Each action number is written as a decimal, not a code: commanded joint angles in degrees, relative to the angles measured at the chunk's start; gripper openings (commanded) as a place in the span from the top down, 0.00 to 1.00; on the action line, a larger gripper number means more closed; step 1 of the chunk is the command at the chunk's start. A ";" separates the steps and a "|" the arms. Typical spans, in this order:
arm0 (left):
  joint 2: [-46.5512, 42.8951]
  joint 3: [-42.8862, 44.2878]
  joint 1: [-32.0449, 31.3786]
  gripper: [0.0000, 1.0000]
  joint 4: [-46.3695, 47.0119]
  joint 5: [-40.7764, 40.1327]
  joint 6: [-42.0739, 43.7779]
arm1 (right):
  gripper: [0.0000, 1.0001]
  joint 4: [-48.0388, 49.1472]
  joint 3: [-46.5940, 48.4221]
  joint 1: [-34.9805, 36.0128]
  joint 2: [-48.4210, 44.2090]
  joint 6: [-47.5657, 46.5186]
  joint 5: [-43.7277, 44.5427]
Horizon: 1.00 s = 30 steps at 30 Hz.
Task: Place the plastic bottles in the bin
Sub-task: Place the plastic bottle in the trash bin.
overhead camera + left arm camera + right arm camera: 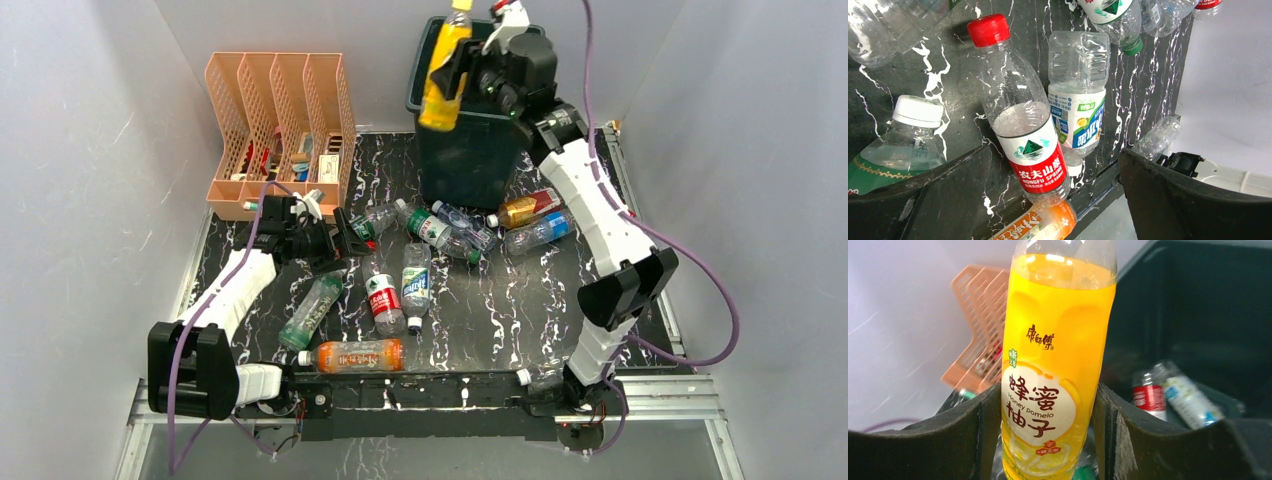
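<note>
My right gripper (462, 70) is shut on a yellow honey-pomelo bottle (444, 75), held tilted over the left rim of the dark green bin (470, 150). In the right wrist view both pads press the yellow bottle (1058, 365), and two bottles (1148, 395) lie inside the bin (1198, 315). My left gripper (335, 240) hangs open over the mat. Below and between its fingers lies a red-label bottle (1020, 115) with a white-and-blue-label bottle (1078, 95) beside it. On the mat also lie a green bottle (312, 310), an orange bottle (352, 354) and several more (440, 228) in front of the bin.
A peach slotted organizer (280, 130) stands at the back left, close to my left gripper. An amber bottle (528, 208) and a blue-label one (540, 230) lie by the right arm. A clear bottle (545, 375) rests at the near rail. Grey walls enclose the mat.
</note>
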 commanded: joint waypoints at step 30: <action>-2.11 1.45 -0.20 0.02 -2.59 0.24 1.07 | 0.02 7.50 -5.85 -21.64 -4.00 6.05 -8.61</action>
